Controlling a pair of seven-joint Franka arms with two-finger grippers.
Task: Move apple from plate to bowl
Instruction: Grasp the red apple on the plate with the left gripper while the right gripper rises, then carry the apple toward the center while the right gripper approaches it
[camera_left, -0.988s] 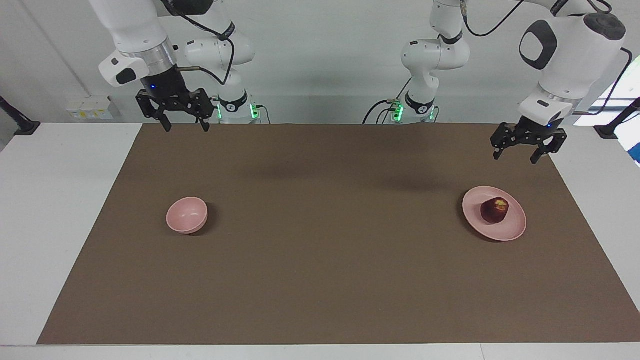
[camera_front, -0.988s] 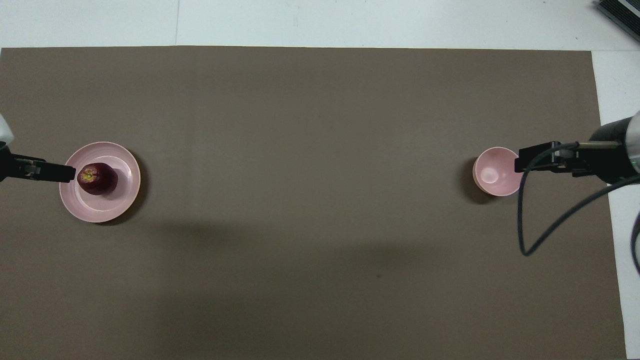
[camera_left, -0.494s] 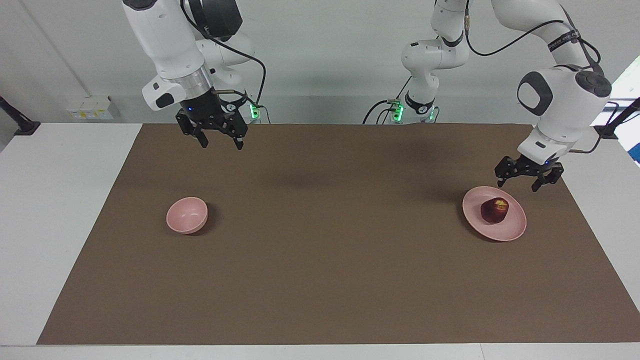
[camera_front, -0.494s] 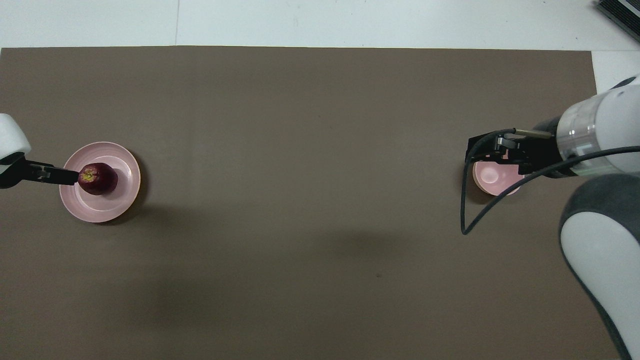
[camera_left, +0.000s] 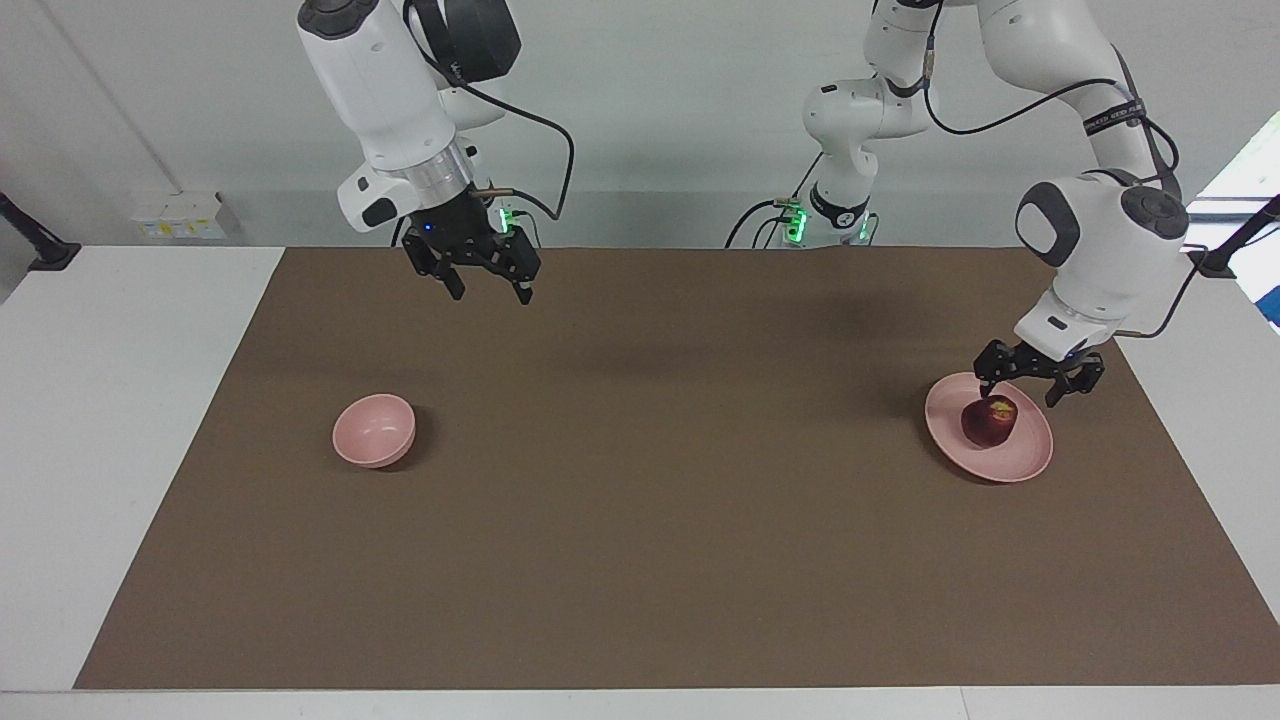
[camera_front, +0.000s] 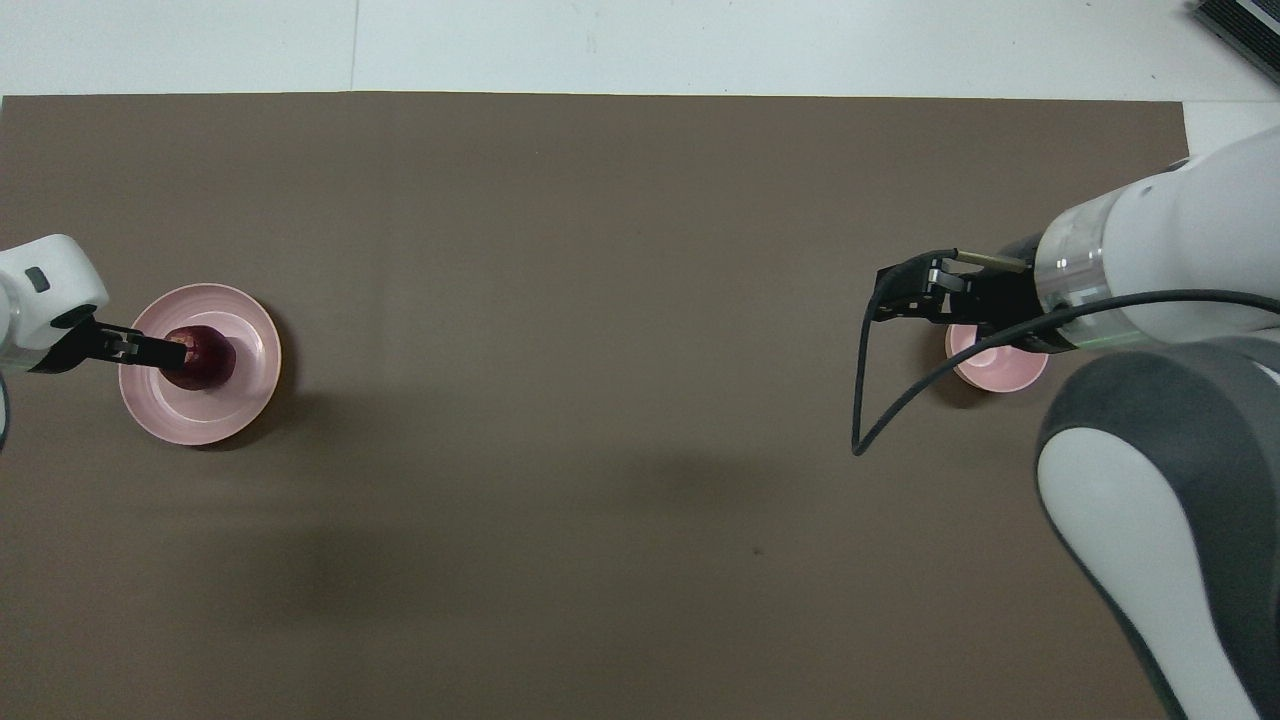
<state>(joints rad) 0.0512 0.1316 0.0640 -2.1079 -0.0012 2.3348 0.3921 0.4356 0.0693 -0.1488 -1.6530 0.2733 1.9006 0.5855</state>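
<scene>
You see the apple (camera_left: 989, 421) resting on the plate (camera_left: 1030, 462) toward the left arm's end of the brown mat (camera_left: 640, 560). The left gripper (camera_left: 1016, 396) is low over the plate, just above the apple, with its jaws spread wide and holding nothing. The bowl (camera_left: 373, 431) stands on the mat toward the right arm's end, well apart from the plate. The right gripper (camera_left: 489, 295) hangs high over the mat, jaws wide and holding nothing
</scene>
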